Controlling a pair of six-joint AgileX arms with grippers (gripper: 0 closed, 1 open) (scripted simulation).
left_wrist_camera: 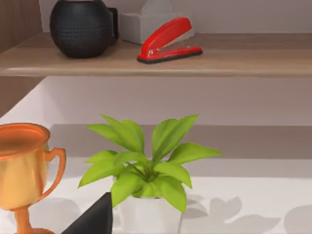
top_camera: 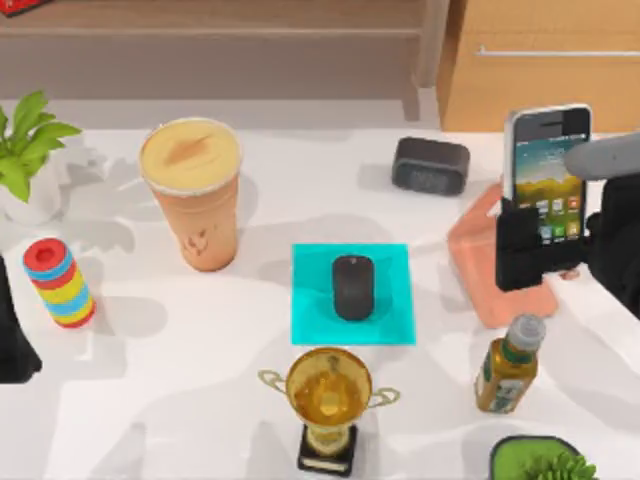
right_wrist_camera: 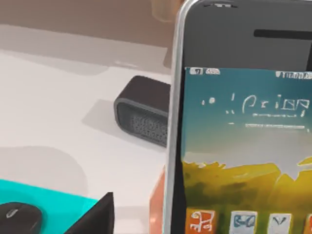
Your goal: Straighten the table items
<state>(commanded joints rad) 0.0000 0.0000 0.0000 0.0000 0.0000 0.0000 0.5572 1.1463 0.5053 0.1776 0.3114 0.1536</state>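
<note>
A black oval mouse (top_camera: 353,287) lies on a cyan mat (top_camera: 395,320) at the table's middle; it also appears in the right wrist view (right_wrist_camera: 19,218). The tall tan cup (top_camera: 190,190) with a foamy top stands upright to the mat's back left. My right gripper (top_camera: 540,245) is open at the lower part of the smartphone (top_camera: 545,160), which stands upright on a salmon stand (top_camera: 475,260) at the right. The phone's icon screen (right_wrist_camera: 243,146) looms close, with one of the fingers (right_wrist_camera: 97,217) beside it. My left gripper (top_camera: 12,340) is parked, open, at the table's left edge (top_camera: 150,420).
A gold trophy (top_camera: 328,400) stands in front of the mat and a striped ring stack (top_camera: 60,283) at the left. A potted plant (top_camera: 25,160) is back left, a dark speaker (top_camera: 430,165) back centre-right, a bottle (top_camera: 510,365) and green plant (top_camera: 545,462) front right.
</note>
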